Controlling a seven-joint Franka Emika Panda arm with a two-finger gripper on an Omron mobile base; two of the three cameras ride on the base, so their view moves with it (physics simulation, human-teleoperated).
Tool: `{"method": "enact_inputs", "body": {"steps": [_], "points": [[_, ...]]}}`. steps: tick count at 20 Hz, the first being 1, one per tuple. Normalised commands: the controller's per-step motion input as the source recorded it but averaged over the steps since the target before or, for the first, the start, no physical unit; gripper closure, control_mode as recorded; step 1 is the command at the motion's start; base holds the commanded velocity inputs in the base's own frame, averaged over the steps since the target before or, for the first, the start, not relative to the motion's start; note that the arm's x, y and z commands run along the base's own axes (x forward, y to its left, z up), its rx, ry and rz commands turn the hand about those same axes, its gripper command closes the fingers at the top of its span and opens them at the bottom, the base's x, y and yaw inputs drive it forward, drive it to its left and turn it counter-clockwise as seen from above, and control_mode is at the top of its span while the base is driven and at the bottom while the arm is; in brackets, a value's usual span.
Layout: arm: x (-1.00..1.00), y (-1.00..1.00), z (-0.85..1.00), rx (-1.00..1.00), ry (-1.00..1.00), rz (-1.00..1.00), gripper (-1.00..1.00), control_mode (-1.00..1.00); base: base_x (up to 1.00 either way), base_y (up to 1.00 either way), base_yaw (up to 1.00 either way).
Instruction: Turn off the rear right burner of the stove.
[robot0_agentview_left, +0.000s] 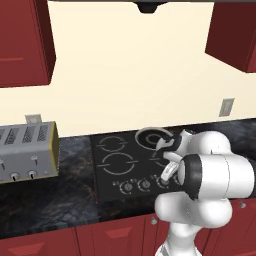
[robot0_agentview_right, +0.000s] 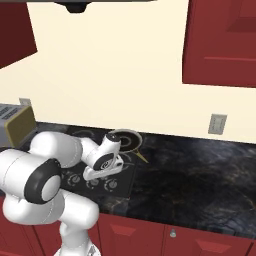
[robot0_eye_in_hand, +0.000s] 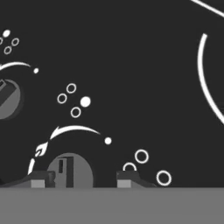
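My fingers (robot0_eye_in_hand: 83, 178) hang low over the front edge of the stove (robot0_agentview_left: 107, 182), at its row of knobs. In the hand view a grey knob (robot0_eye_in_hand: 70, 171) sits between the two tips, closer to the left one. The fingers are spread wider than the knob and hold nothing; contact with the knob cannot be confirmed.

The rear right burner (robot0_agentview_left: 151, 136) lies at the far right corner of the stove, beyond my wrist, toward the back wall. It carries a pan, whose thick pale rim also shows in the right base view (robot0_agentview_right: 128, 139). It is round, so it has no long axis.

The knob carries a dark raised bar that marks its long axis. In the hand view, the bar runs straight away from the fingers. A white arc with a flame mark curves over the knob.

Judgement: the coming move requires the tips to close across this bar, one on each side, before rotation. A second knob (robot0_eye_in_hand: 8, 99) lies well to the left.
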Motion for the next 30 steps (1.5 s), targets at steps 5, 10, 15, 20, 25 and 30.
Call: {"method": "enact_inputs", "body": {"steps": [5, 10, 15, 20, 25, 30], "points": [[-0.13, 0.29, -0.24, 0.00, 0.36, -0.75, 1.00, -1.00, 0.00, 0.00, 0.00], [-0.45, 0.50, -0.37, -0.01, 0.24, -0.71, 1.00, -1.00, 0.00, 0.00, 0.00], [-0.71, 0.52, -0.55, -0.07, 0.07, -0.71, 1.00, -1.00, 0.00, 0.00, 0.00], [-0.30, 0.41, -0.57, -0.09, 0.15, -0.75, 1.00, -1.00, 0.00, 0.00, 0.00], [-0.24, 0.48, -0.53, -0.07, 0.22, -0.74, 1.00, -1.00, 0.00, 0.00, 0.00], [-0.42, 0.47, -0.67, -0.06, 0.13, -0.68, 1.00, -1.00, 0.00, 0.00, 0.00]]}}
